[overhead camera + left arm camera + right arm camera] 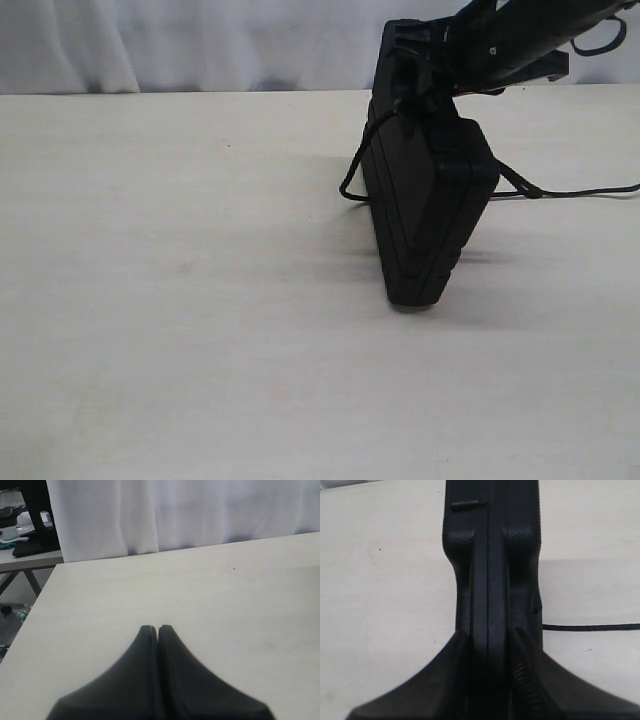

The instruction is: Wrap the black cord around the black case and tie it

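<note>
Fingers (445, 675) of the right gripper (490, 636) were clamped on the case (490, 540), one pressed to each side of its narrow ridge, with the ridge and its seam running out between them. That grip looked to be what held the case up on one thin end on the table (180, 300); so slim a footing would likely tip without it. Stood upright under the fingers, the case had both faces and its long edges off the table. I judged that to be the point: the cord (352, 172) could pass around it without being trapped beneath.

The cord hung in a slack loop down one face of the case, below the fingers. It seemed to drape from the top near them, though black on black hid where it crossed. On the other side it trailed from the case across the table, well past the fingertips, with a small knot (535, 192) showing along that run. No turn looked tight and no tie showed, so the wrapping seemed at an early stage.

Left fingers (142, 675) were pressed together on nothing, tips touching, over bare table with neither case nor cord near them. I took the left gripper (158, 629) to be waiting clear; it would have to open before taking the loose end.
</note>
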Controlling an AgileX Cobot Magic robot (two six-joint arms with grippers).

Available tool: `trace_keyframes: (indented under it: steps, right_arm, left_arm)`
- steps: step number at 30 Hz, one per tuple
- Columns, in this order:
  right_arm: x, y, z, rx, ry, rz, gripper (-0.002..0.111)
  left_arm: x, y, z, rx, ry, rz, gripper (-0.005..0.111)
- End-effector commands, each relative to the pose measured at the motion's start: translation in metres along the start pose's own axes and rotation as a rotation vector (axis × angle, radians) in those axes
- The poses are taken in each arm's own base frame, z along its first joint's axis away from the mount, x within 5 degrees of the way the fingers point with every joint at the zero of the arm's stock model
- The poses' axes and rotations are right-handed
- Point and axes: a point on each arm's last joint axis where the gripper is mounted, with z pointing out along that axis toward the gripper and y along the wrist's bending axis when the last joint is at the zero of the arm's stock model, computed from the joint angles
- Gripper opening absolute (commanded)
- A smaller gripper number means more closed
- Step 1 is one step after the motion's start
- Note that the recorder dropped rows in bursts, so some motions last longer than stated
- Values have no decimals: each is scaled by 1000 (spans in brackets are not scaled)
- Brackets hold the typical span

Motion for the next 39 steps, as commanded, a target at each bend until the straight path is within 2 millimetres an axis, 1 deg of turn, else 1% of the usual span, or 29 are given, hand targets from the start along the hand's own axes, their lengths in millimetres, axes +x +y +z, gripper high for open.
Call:
trace_keyframes:
  steps: [1, 35, 39]
  right_arm:
    - [-5, 3, -5, -26, -44, 7, 4]
    - [-7, 4, -5, -32, -60, 7, 4]
    - [-4, 6, 0, -58, -32, 54, 4]
  left_arm:
    - [1, 0, 0, -1, -2, -10, 0]
    - [1, 0, 0, -1, -2, -10, 0]
    - [1, 0, 0, -1, -2, -10, 0]
